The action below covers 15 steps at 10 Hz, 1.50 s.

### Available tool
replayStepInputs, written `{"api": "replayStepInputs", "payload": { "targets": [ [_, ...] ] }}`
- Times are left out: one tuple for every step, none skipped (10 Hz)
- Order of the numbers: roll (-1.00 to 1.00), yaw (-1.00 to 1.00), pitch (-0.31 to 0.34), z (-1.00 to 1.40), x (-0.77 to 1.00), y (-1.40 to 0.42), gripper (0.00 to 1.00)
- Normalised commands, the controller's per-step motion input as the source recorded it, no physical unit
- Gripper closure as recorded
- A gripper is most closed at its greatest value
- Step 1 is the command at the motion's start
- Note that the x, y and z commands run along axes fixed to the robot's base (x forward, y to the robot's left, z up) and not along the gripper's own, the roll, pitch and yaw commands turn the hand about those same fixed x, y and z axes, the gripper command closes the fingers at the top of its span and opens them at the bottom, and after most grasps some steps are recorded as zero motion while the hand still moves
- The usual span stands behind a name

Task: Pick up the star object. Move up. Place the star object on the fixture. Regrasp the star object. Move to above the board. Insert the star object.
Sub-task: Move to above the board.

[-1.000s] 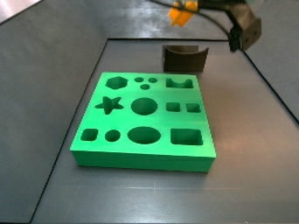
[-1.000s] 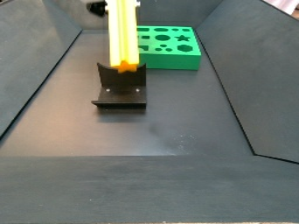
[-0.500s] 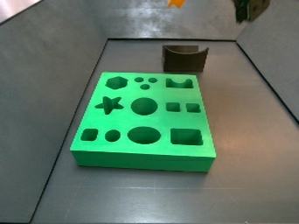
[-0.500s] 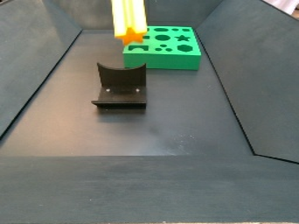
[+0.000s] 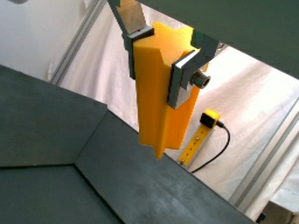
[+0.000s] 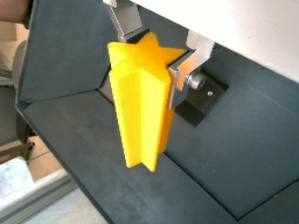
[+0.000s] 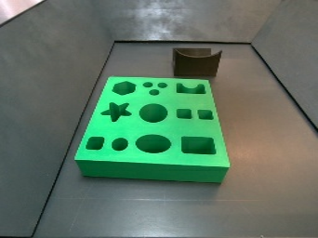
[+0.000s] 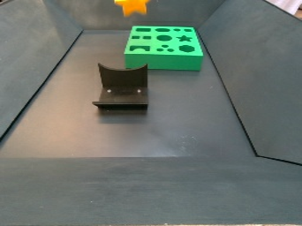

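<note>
My gripper [image 5: 163, 48] is shut on the star object [image 5: 162, 96], a long orange-yellow ridged prism hanging straight down from the jaws. In the wrist views the silver fingers [image 6: 180, 80] clamp its upper end, and its star-shaped top [image 6: 140, 57] shows between them. In a side view only the star object's lower tip [image 8: 132, 5] shows at the upper edge, high above the floor; the gripper itself is out of both side views. The dark fixture [image 8: 122, 86] stands empty, also in the side view [image 7: 195, 61]. The green board [image 7: 134, 130] lies beside it, with its star hole [image 7: 115, 112] empty.
The board [image 8: 165, 60] and fixture sit on a dark floor enclosed by sloping grey walls [image 8: 41, 79]. A dark block [image 6: 201, 98] shows below the gripper. A yellow device with a cable [image 5: 208, 122] lies outside the enclosure.
The gripper has lifted the star object straight up from just above the fixture. It has left one side view entirely; only its tip remains in the other.
</note>
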Motion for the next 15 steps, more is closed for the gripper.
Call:
{"api": "replayStepInputs", "payload": {
  "targets": [
    [-0.06, -0.01, 0.006, 0.34, -0.03, 0.00, 1.00],
    [-0.06, -0.01, 0.027, 0.18, -0.03, 0.00, 1.00],
    [-1.00, -0.01, -0.059, 0.10, -0.41, -1.00, 1.00],
    [-1.00, -0.01, -0.069, 0.12, -0.41, -1.00, 1.00],
    [-1.00, -0.01, -0.076, 0.12, -0.44, -1.00, 1.00],
    [-1.00, -0.01, -0.082, 0.11, -0.45, -1.00, 1.00],
    [-1.00, -0.01, -0.090, 0.11, -0.47, -1.00, 1.00],
    [-1.00, -0.02, -0.100, 0.12, -0.50, -1.00, 1.00],
    [-1.00, -0.02, -0.108, 0.11, -0.54, -1.00, 1.00],
    [-1.00, -0.02, -0.124, 0.08, -0.42, -0.65, 1.00],
    [-1.00, -0.02, -0.131, 0.06, -0.33, -0.45, 1.00],
    [-1.00, -0.03, -0.143, 0.03, -0.21, -0.18, 1.00],
    [-1.00, -0.03, -0.154, 0.02, -0.18, -0.11, 1.00],
    [-1.00, -0.03, -0.197, 0.01, -0.14, 0.00, 1.00],
    [-0.95, -0.03, -0.210, 0.00, -0.13, 0.02, 1.00]
  ]
}}
